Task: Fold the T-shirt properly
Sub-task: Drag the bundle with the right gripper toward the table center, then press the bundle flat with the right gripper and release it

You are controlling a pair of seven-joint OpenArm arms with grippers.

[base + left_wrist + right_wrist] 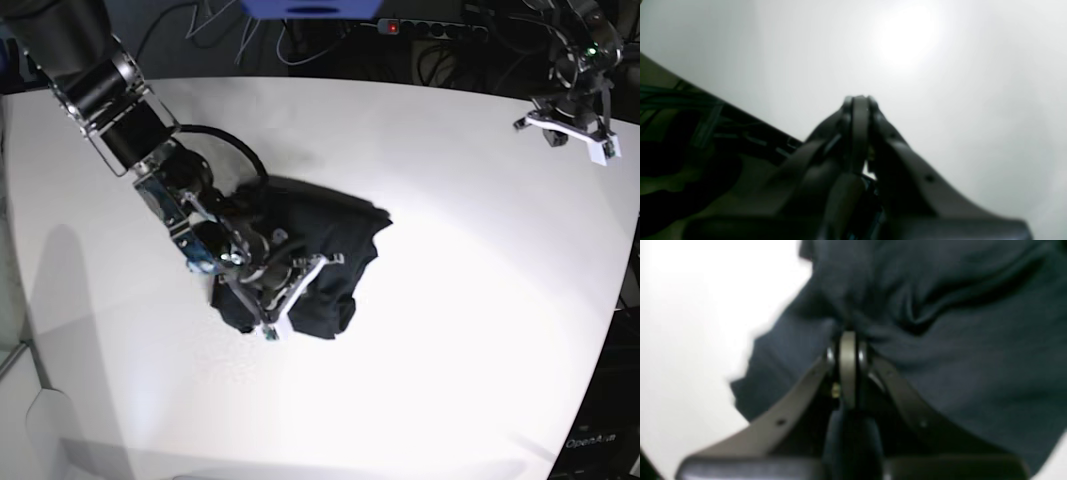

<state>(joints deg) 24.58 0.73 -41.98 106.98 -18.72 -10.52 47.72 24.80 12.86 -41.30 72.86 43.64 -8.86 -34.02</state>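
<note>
We see the T-shirt (pixel 310 260) lying bunched in a dark, crumpled heap on the white table (pixel 450 330), left of the middle in the base view. The right gripper (pixel 283 300) sits low over the near edge of that heap, its arm reaching in from the upper left corner. In the right wrist view, the right gripper's fingers (pixel 848 350) are pressed together, their tips meeting the dark cloth (pixel 940 340). Folds of fabric spread ahead of the tips and to their right, with bare white table (pixel 690 323) to their left. The picture is blurred, and we cannot tell whether any fabric is pinched between the tips or merely lies beneath them.

The left gripper (pixel 578 128) hangs above the far right corner of the table, well apart from the T-shirt. In the left wrist view, its fingers (pixel 858 106) are closed against each other with nothing between them. Only plain white table (pixel 940 83) lies beyond the tips. To the left of and below the fingers, we see the table's edge and dark cables (pixel 690 110) past it, all out of focus.
</note>
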